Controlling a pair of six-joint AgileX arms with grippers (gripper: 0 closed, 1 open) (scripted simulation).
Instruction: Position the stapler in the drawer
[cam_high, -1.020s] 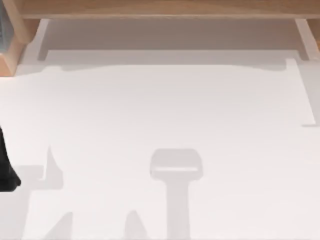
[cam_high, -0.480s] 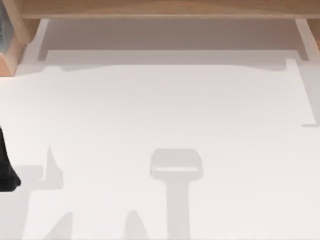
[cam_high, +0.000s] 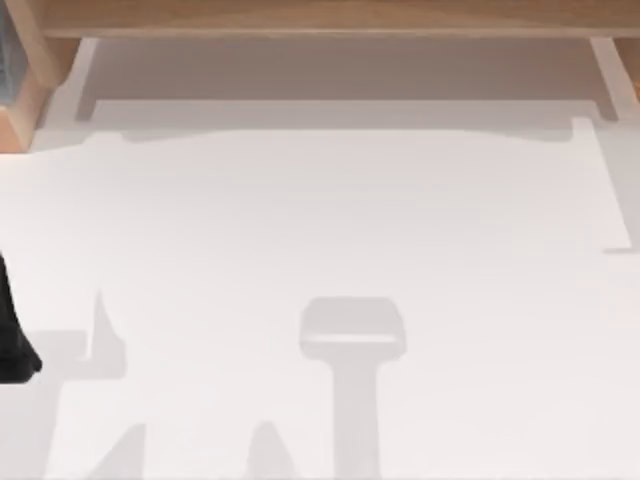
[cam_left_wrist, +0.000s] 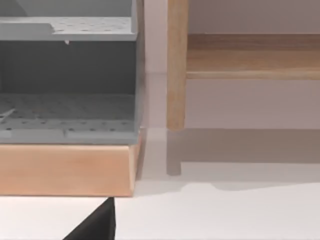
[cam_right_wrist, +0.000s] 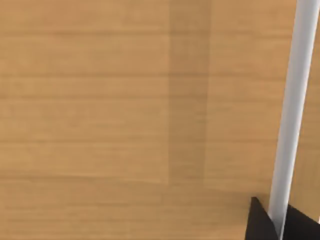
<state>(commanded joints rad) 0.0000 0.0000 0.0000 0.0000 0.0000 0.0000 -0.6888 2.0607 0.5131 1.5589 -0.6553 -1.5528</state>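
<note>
The stapler is out of view. Close up in the right wrist view stands a wooden drawer front with a white bar handle running across it. My right gripper sits at that handle, one black finger pressed to each side of the bar. My left arm rests at the table's left edge, and a dark tip of its gripper points toward a wooden cabinet with grey perforated shelves.
A wooden shelf on legs spans the back of the white table. The wooden cabinet stands at the back left corner. One wooden leg rises beside the cabinet.
</note>
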